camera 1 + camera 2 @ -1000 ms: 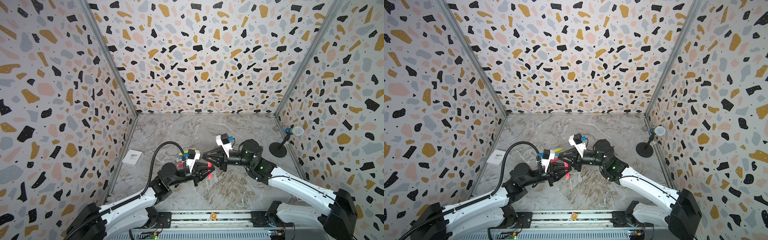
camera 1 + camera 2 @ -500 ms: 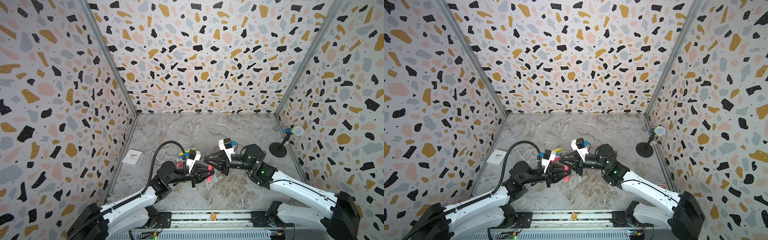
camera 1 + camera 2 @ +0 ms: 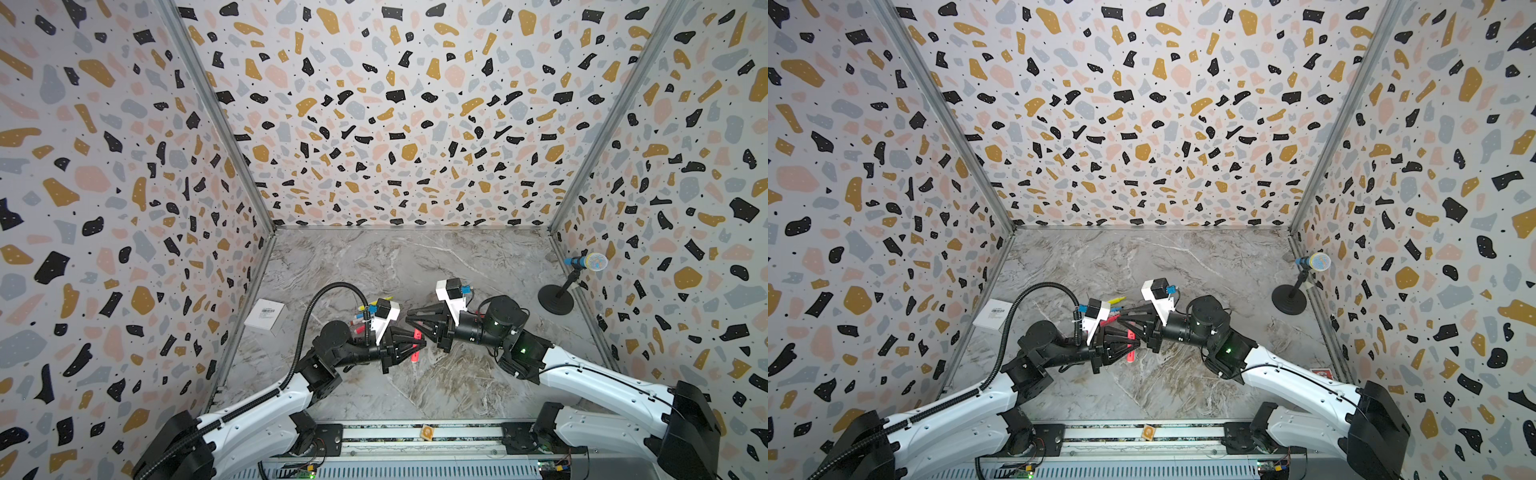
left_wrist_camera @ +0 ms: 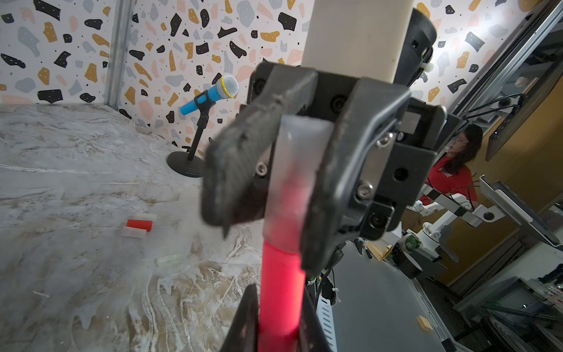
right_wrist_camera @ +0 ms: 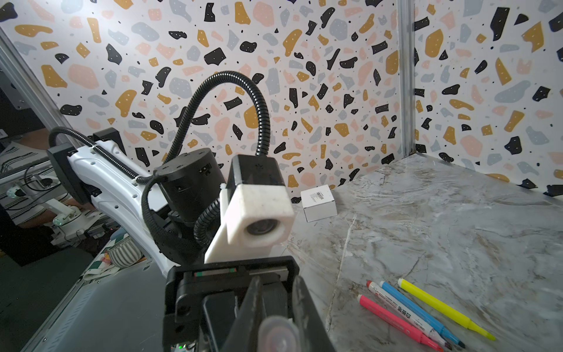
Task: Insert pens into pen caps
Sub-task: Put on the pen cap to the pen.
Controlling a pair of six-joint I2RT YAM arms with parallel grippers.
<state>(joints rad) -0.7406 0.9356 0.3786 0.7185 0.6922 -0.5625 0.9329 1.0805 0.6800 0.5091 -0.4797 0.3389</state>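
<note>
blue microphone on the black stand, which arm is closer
Right. The right arm sits near the blue microphone on its black stand; the left arm is farther, past the right arm.

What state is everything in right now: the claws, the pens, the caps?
left claw: shut on the held pink pen
right claw: shut on the clear cap
held pink pen: one end inside the clear cap
yellow pen: lying flat, uncapped
blue pen: lying flat, uncapped
white pen: lying flat, uncapped
other pink pen: lying flat, uncapped
red cap: lying loose
</note>
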